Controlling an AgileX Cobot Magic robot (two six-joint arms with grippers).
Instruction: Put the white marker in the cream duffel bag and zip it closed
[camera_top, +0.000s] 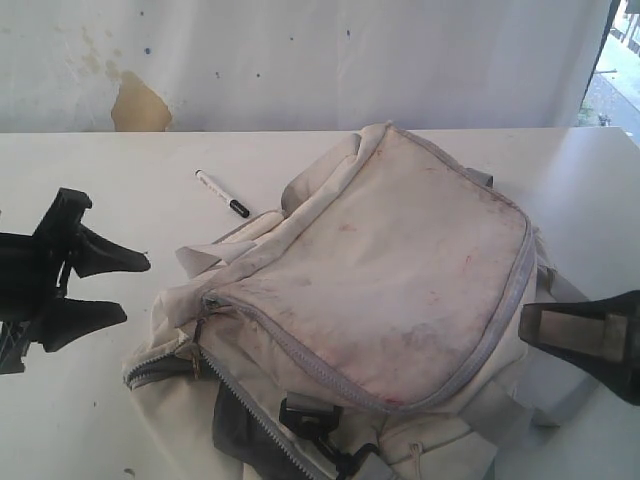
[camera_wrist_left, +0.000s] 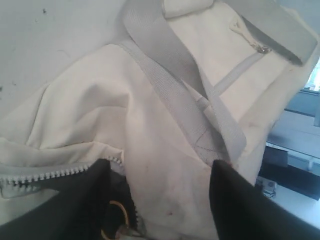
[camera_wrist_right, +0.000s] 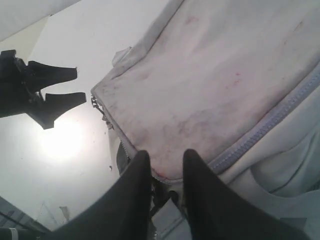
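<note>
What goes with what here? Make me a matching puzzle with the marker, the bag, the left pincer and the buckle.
1 white marker
2 cream duffel bag
3 left pincer
4 black buckle

A open, holding nothing
B reddish stains, partly unzipped
C lying outside the bag
D sitting at the bag's near edge in the exterior view

Pairs: 1-C, 2-B, 3-A, 4-D

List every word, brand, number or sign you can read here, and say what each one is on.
No text is legible in any view.
Slim white marker with black cap: any print on its barrel is too small to read.
Large cream fabric duffel bag: no label, logo or lettering shows on the visible sides.
</note>
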